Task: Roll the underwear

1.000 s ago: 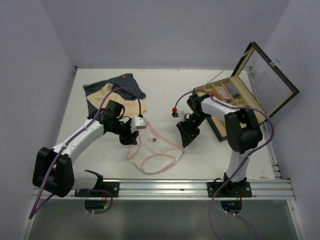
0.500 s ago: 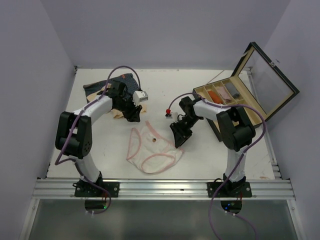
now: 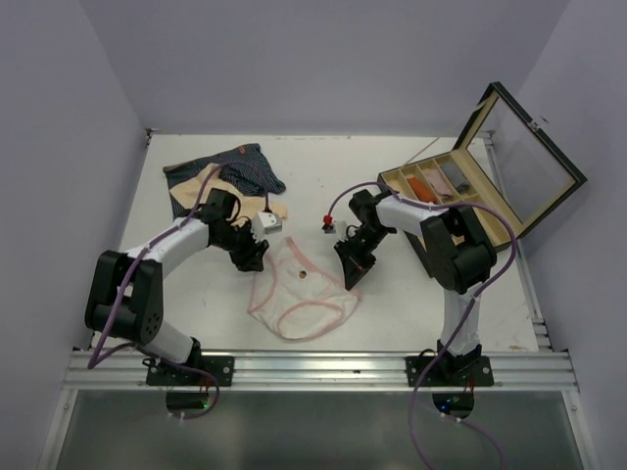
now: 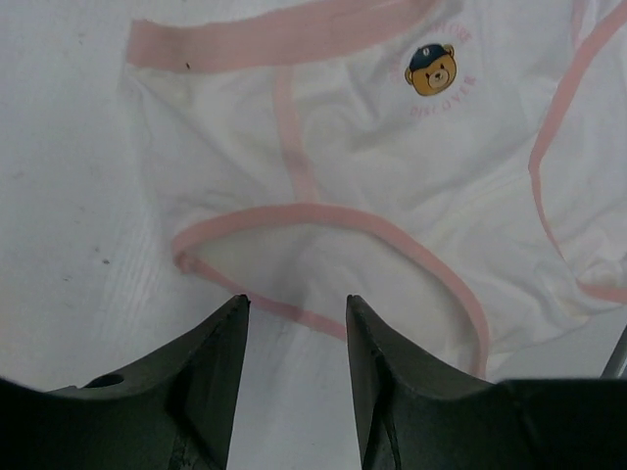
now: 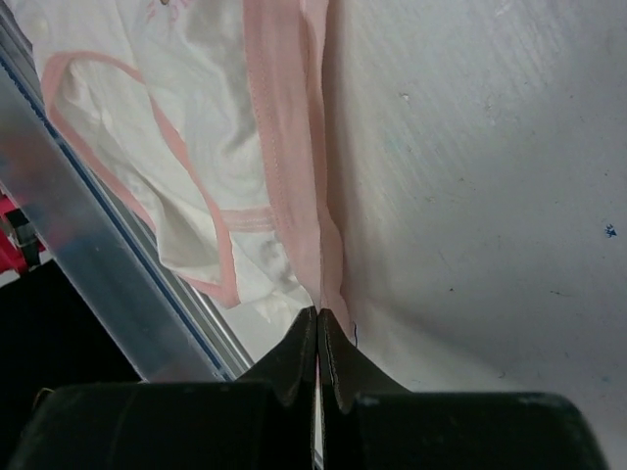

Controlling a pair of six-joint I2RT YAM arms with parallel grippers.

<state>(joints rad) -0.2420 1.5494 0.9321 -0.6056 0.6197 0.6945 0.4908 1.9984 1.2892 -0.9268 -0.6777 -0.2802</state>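
The pink-and-white underwear [image 3: 299, 289] lies flat mid-table, its bear print facing up [image 4: 432, 70]. My left gripper [image 3: 253, 259] hovers open at its left side, the pink leg trim [image 4: 294, 213] just beyond the fingertips and nothing between them [image 4: 297, 305]. My right gripper [image 3: 351, 277] is at the garment's right edge, shut with the pink waistband [image 5: 284, 147] pinched at its tips [image 5: 318, 313]. The beige underwear [image 3: 276, 211] and the navy striped underwear [image 3: 250, 166] lie bunched together at the back left.
A compartmented wooden box [image 3: 460, 186] stands at the right with its glass lid [image 3: 529, 147] propped open. An aluminium rail [image 3: 313, 367] runs along the near table edge. Walls close in the left, back and right sides.
My left arm lowered at the pink-and-white garment's left edge. My right gripper has shut on the waistband at the right edge.
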